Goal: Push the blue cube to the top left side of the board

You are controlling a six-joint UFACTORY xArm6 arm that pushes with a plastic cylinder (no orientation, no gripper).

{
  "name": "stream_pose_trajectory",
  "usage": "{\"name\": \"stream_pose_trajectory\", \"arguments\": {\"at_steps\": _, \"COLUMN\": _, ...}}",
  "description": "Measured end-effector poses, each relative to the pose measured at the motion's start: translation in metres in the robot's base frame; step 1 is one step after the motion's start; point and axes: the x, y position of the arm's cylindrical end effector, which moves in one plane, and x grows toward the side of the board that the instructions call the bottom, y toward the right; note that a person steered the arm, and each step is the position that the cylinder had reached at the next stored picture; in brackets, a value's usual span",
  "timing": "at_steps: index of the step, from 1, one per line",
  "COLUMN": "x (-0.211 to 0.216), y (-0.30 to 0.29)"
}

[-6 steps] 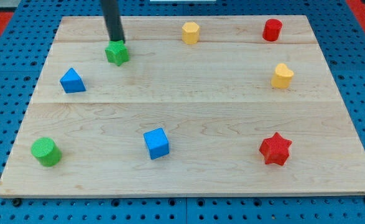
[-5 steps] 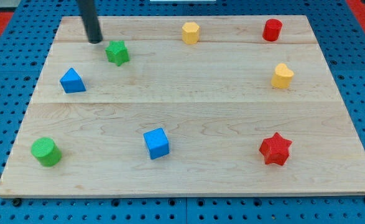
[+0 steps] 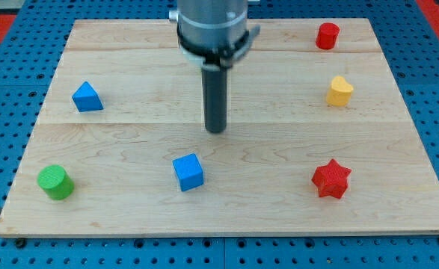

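Nearest the camera, low on the left of the tabletop (image 3: 398,202), sits the green cylinder (image 3: 55,182); the blue cube (image 3: 188,172) lies near-centre, a little left of the middle, and the red star (image 3: 330,178) is off to the right at about the same depth. Just beyond the cube, slightly to its right and clear of it, my tip (image 3: 216,130) rests on the wood. There is no hand on this rig, only the rod, so nothing to be apart or clamped. Further back on the left is the blue pyramid (image 3: 87,97); on the right a yellow block (image 3: 339,90), shape rounded but unclear, and at the far right a red cylinder (image 3: 327,35). The arm's grey housing (image 3: 212,26) covers the far centre, so whatever lies behind it cannot be seen. Risks, as I judge them: the tip is on the far side of the cube, the wrong side for a push toward the far left corner. A push from here would drive it nearer, away from the goal. Rounding to its near-right face, the rod could clip a corner and spin it. A diagonal push off-centre would let the cube slide off the tip, and the path runs close to the blue pyramid, which could be knocked along.
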Motion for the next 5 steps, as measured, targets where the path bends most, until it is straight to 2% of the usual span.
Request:
{"name": "stream_pose_trajectory", "arguments": {"at_steps": 1, "x": 0.024, "y": -0.001}}
{"name": "stream_pose_trajectory", "arguments": {"at_steps": 2, "x": 0.105, "y": -0.006}}
{"name": "stream_pose_trajectory", "arguments": {"at_steps": 3, "x": 0.083, "y": -0.048}}
{"name": "stream_pose_trajectory", "arguments": {"at_steps": 5, "x": -0.053, "y": -0.123}}
